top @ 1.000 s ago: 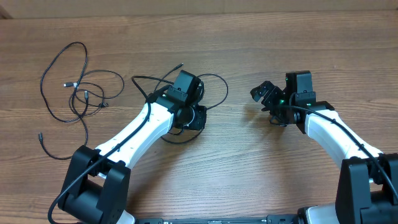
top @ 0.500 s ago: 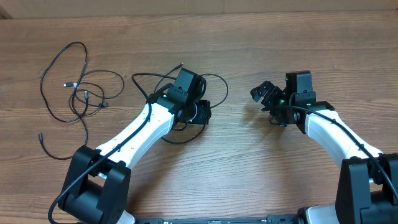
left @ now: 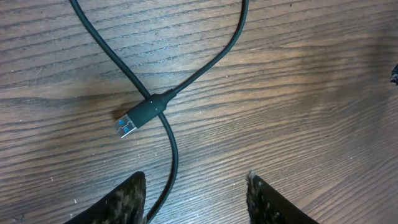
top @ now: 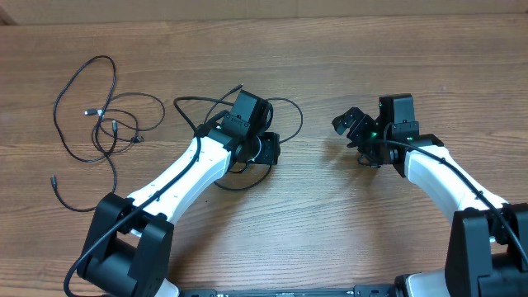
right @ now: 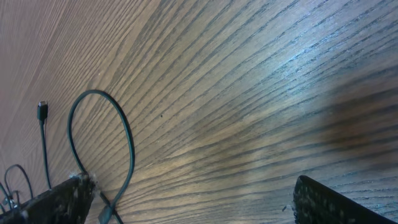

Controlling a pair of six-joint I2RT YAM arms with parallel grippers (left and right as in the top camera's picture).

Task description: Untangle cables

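Note:
Black cables lie in two groups on the wooden table. One cable (top: 290, 113) loops around my left gripper (top: 266, 149) at mid-table. In the left wrist view its USB plug (left: 134, 119) lies flat where the cord crosses itself. The cord (left: 172, 155) runs down between my left gripper's (left: 196, 200) fingers, close to the left finger (left: 118, 202). The jaws stand apart and clamp nothing. A tangle of thin cables (top: 107, 124) lies at the far left. My right gripper (top: 351, 128) hovers open to the right, holding nothing. Its wrist view shows the cable loop (right: 127, 143) beyond its left fingertip (right: 53, 202).
The arms' white links (top: 177, 177) reach in from the near edge on both sides. Bare wood (top: 318, 190) lies between the two grippers. A small connector plug (right: 42, 109) shows far off in the right wrist view.
My left gripper's jaws have opened and let the cable go, and the wrist has shifted slightly forward. The right arm has not moved.

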